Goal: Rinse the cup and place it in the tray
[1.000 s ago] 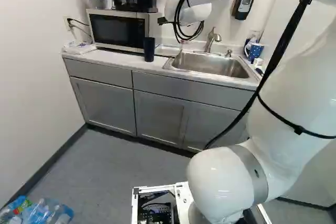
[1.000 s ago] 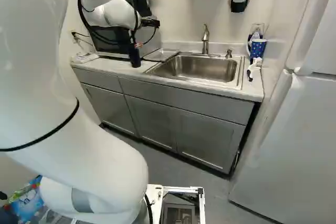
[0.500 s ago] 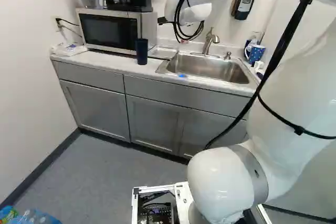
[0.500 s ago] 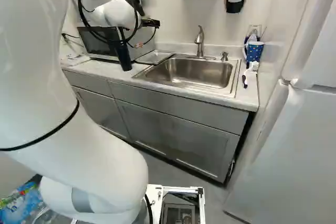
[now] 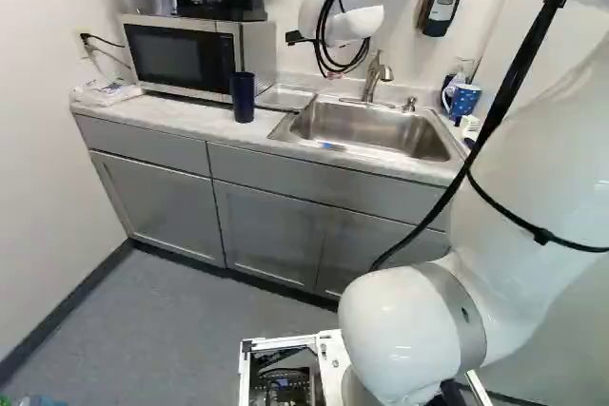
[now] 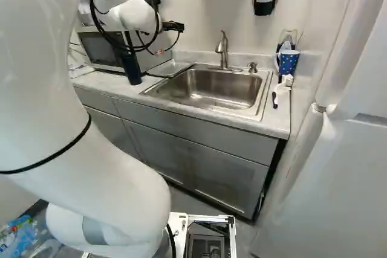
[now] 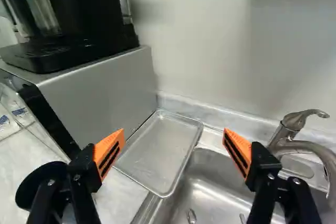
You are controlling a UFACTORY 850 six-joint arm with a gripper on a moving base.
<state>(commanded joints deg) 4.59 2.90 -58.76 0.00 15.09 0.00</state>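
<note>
Hovering, fingers spread; packet lettering seems blue.

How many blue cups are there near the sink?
2 clearly: the dark cup beside the microwave, and the dotted mug at the opposite side of the sink. Behind the mug, another may be hidden.

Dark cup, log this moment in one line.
gripper open | dark cup upright on counter, not gripped | tray between microwave and sink, cup outside it

Pale counter w/ inset sink, microwave, dk blue cup, metal tray, dotted mug, brush, plastic pkg
</note>
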